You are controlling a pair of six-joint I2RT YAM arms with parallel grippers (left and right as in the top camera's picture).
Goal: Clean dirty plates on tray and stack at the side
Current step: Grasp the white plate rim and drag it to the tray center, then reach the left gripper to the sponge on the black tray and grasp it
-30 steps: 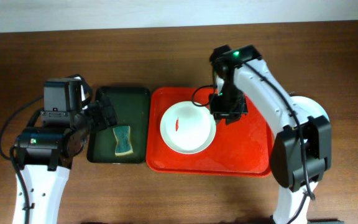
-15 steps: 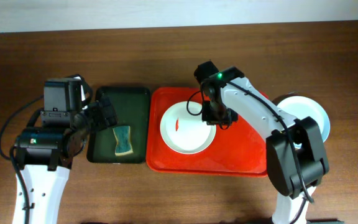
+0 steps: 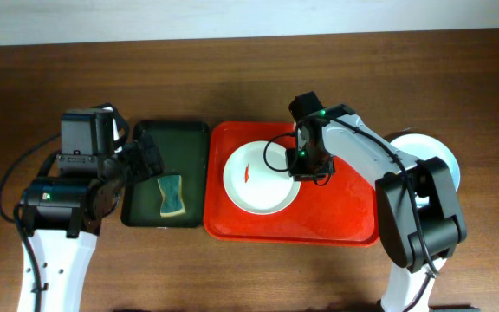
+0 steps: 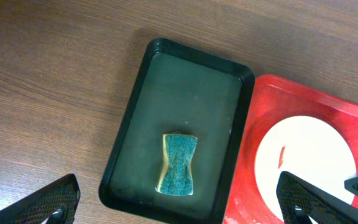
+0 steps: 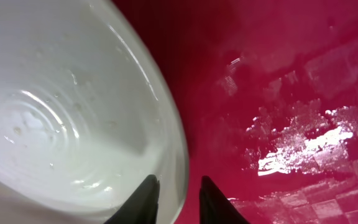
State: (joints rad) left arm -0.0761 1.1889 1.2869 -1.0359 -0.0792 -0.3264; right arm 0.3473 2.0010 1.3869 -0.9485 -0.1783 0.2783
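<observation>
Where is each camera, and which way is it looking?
Overhead: above the table, looking straight down at the red tray, green tray and both arms.
Left wrist: on the left arm, looking down at the sponge; wide-apart left fingertips show.
Right wrist: on the right arm, close over the white plate; right fingertips straddle its rim.
Shared: overhead and left wrist both show the sponge.

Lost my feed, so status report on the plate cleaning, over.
Left gripper open over green tray, sponge untouched. Right gripper astride white plate rim on red tray, grip unconfirmed. Smear uncleaned; nothing blocking.
</observation>
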